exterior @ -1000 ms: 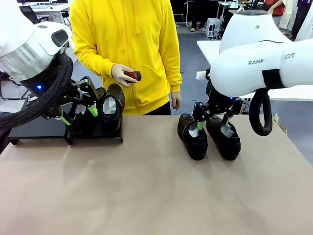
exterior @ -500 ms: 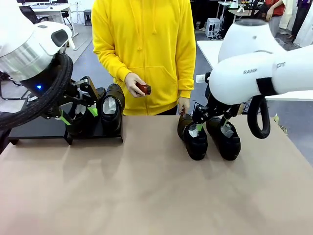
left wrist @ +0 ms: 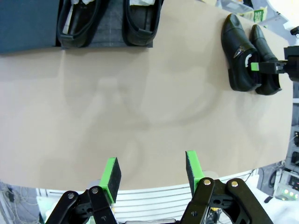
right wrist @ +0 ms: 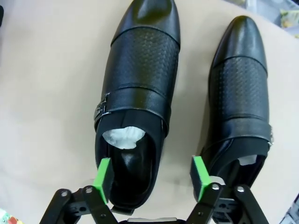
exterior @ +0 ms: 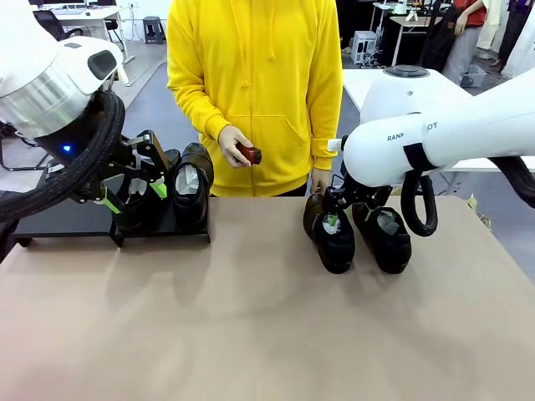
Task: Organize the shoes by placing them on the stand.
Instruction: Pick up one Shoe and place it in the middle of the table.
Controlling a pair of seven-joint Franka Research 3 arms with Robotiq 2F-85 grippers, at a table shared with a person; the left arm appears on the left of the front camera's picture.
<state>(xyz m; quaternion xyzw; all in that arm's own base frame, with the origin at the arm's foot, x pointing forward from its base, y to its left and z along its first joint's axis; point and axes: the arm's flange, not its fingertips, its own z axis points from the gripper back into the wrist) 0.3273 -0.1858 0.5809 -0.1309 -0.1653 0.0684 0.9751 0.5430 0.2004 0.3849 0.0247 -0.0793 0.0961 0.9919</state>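
Two glossy black shoes [exterior: 191, 185] [exterior: 136, 199] rest on the low black stand [exterior: 63, 221] at the far left; from the left wrist they are the shoes [left wrist: 142, 18] [left wrist: 77, 23] on the stand [left wrist: 25, 23]. The other two shoes [exterior: 334, 238] [exterior: 386, 238] lie side by side on the table at the right. My right gripper [exterior: 334, 215] is down at the heel of the left one. Close up, my right gripper [right wrist: 152, 172] is open and straddles the heel of that shoe [right wrist: 140, 70], white paper inside it; its neighbour [right wrist: 240, 93] lies beside. My left gripper [left wrist: 152, 175] hangs open and empty high over the table.
A person in a yellow hoodie stands at the far edge, holding a small reddish-brown object [exterior: 247, 154] in one hand; the other hand [exterior: 320, 179] hangs just behind the right-hand shoes. The tan tabletop [exterior: 251, 317] stretches bare toward me. White tables stand behind.
My right arm has swung leftward and settled over the left shoe's heel, its jaws narrowing slightly. The person has stepped to the right. The left arm has not moved.
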